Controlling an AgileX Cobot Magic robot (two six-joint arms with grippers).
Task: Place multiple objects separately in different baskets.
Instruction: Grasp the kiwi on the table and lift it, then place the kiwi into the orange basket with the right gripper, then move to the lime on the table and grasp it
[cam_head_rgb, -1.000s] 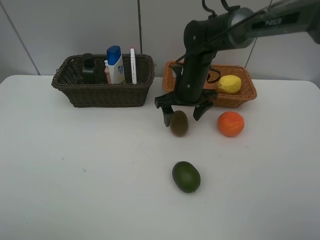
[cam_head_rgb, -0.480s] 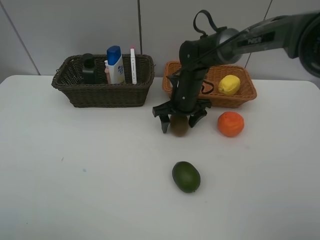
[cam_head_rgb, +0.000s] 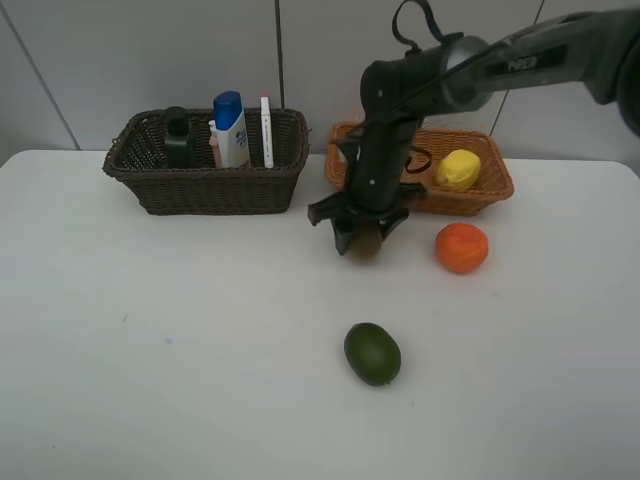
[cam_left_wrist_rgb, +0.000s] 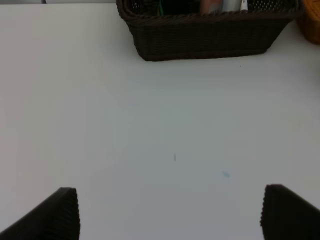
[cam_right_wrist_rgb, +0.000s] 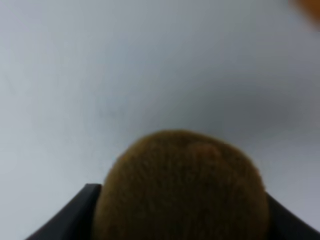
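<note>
My right gripper (cam_head_rgb: 362, 234) is shut on the brown kiwi (cam_head_rgb: 366, 246), low over the table in front of the light orange-tan basket (cam_head_rgb: 486, 198). The right wrist view shows the kiwi (cam_right_wrist_rgb: 182, 185) filling the space between the dark fingers (cam_right_wrist_rgb: 82, 215). A lemon (cam_head_rgb: 458, 168) lies in that basket. An orange (cam_head_rgb: 461, 247) sits right of the kiwi, and a dark green fruit (cam_head_rgb: 372, 353) lies nearer the front. The dark brown basket (cam_head_rgb: 210, 190) holds a pump bottle (cam_head_rgb: 177, 135), a blue-capped tube (cam_head_rgb: 230, 128), a pink bottle (cam_head_rgb: 214, 146) and a marker (cam_head_rgb: 266, 130). My left gripper (cam_left_wrist_rgb: 172, 215) is open over bare table.
The white table (cam_head_rgb: 150, 330) stretches wide at the left and front. The dark basket (cam_left_wrist_rgb: 205, 37) stands ahead of the left gripper, with the tan basket's corner (cam_left_wrist_rgb: 311, 20) beside it. A grey wall rises behind both baskets.
The right gripper came down over the kiwi and shut on it. The left arm has not moved.
</note>
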